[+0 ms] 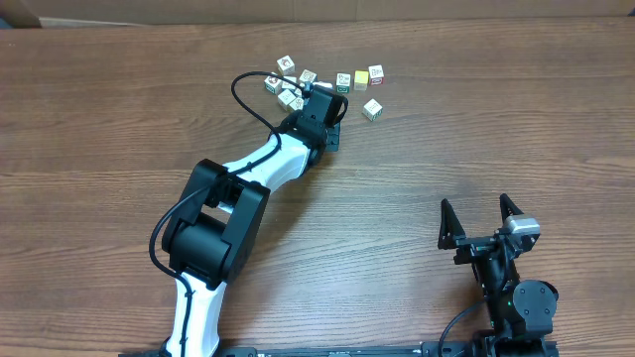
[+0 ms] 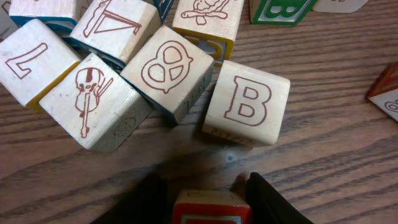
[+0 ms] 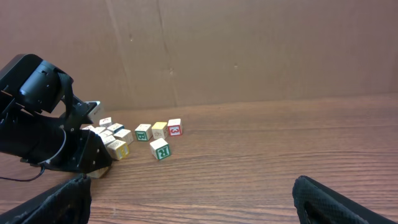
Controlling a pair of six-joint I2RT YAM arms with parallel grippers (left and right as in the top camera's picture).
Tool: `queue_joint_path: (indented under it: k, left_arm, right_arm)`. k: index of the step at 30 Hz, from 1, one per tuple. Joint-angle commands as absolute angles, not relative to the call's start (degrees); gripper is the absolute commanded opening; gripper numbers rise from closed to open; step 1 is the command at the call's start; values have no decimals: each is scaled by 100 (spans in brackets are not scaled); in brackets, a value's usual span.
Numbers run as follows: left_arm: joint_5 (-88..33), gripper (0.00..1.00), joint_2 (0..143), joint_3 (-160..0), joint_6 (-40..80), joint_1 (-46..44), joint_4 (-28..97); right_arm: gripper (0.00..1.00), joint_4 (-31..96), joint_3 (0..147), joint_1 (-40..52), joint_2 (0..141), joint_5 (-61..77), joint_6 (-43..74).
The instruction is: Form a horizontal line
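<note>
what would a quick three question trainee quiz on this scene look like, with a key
1. True or false: the right gripper holds a block.
2. In the left wrist view, what is printed on the pale cube just right of the pretzel cube? a) violin b) letter B c) bird
3. Fill in: the held block between the fingers of the left gripper has a ___ top edge.
Key: 1 false, its jaws stand open and empty; 2 b; 3 red.

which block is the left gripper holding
The red-edged block, clamped in the left gripper. The B block and the other pale ones lie loose on the table ahead of it.
</note>
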State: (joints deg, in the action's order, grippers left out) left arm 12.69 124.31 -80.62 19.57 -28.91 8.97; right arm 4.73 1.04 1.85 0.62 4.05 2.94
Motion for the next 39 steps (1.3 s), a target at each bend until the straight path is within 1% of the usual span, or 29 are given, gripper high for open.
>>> queue_joint_path:
  k: [1,7,14,27,34,39]
  left_arm:
    - [1356,39,12158,-8128,1970,-2928,878]
    - [1361,36,12092,-8128,1973,-2928,893]
    - [1356,38,12055,-8128,1973,-2928,899]
    - [1356,36,12051,-8128,1973,-2928,1114]
    - [1356,32,12036,-8128,1973,-2928,1157]
    - [1358,32,11944,-8128,1973,-2928,1175]
  right_arm:
    - [100,451,45,154,19,355,252]
    - [100,451,45,154,19,355,252]
    - [100,451,45,154,19,355,252]
    - [100,451,45,154,19,355,252]
    - [100,451,45,154,19,355,252]
    - [100,451,45,154,19,355,252]
